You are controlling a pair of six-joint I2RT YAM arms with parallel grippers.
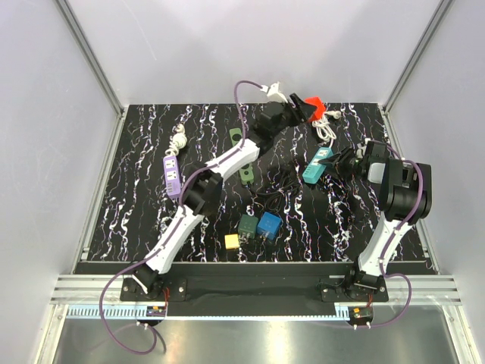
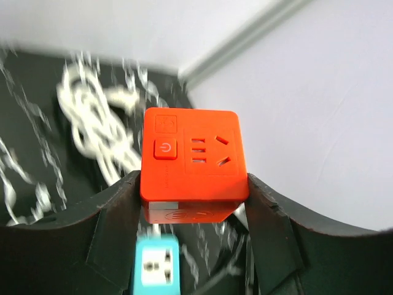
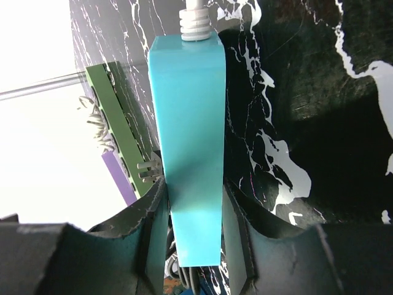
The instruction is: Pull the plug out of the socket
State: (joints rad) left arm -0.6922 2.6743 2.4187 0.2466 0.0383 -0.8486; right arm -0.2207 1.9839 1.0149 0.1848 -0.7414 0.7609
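Left end effector (image 2: pixel 193 190), outstretched, tight on orange socket (image 2: pixel 191 153), perhaps aloft; right end effector (image 3: pixel 193 187) tight on teal strip (image 3: pixel 187 110)

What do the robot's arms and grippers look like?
The left arm and right arm have slim white links joined by chunky black joints. A purple cable loops from each base up along the arm. The left gripper and right gripper are black, with broad matte fingers. No markings are legible.

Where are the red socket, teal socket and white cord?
red socket (image 2: pixel 209 153), left wrist view, front face.
teal socket (image 3: pixel 187 141), right wrist view, long side.
white cord (image 1: pixel 326 130), top view, coil middle.
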